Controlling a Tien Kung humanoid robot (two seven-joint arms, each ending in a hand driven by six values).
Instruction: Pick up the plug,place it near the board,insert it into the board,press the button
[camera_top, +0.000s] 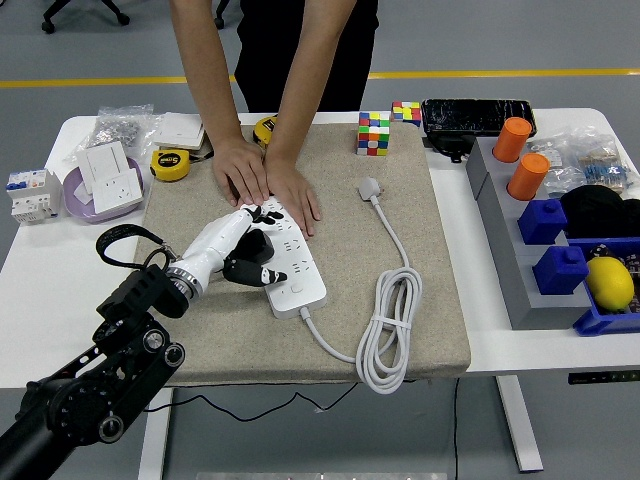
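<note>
White strip: we see the board (288, 262) on the beige mat (420, 300), running from 11 to 5 o'clock, its cord looping off toward 5.
Left hand: our left hand (243, 256) hangs over the strip's near half, fingers curled down toward the sockets; we cannot tell whether a tip touches, and it grips nothing.
Right hand: not in view.
Person: two hands (268, 178) lie flat at the strip's 12 o'clock end, apparently steadying it.
Plug: the plug (371, 188) lies loose on the mat at about 2 o'clock from the strip, well apart from it, on its own coiled cable (388, 330).
Stage: we judge the plug not yet picked up, though our hand is at the button end.
Risk one: a skewed press could shove the strip sideways under those palms.
Risk two: our fingers are near the person's; a reach toward 12 could strike them.
Risk three: lifting the plug could drag the coil and tug the strip.
</note>
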